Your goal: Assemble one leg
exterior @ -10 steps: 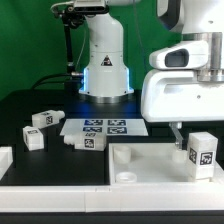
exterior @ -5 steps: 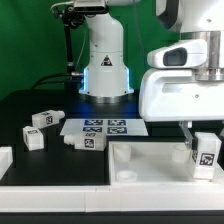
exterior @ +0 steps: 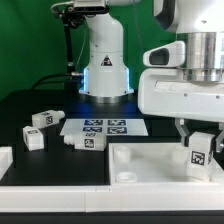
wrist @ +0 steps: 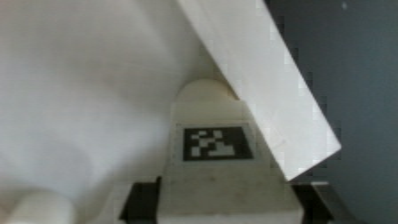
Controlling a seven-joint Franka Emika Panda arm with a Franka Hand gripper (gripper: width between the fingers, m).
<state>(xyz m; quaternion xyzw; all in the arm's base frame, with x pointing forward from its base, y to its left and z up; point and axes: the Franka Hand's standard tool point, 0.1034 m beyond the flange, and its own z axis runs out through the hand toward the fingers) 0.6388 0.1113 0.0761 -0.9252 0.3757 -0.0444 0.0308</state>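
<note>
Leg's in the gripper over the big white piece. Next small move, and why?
Probably a short further twist to screw the leg in, then open to regrip. The gripper holds the leg upright at the corner of the large white piece on the exterior view's right. In the wrist view the leg sits close against the raised rim. Whether it is seated in a socket cannot be told, so go slowly.

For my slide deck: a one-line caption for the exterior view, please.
Gripper holds a tagged white leg over the large white socketed piece; three more legs lie beside the marker board.
</note>
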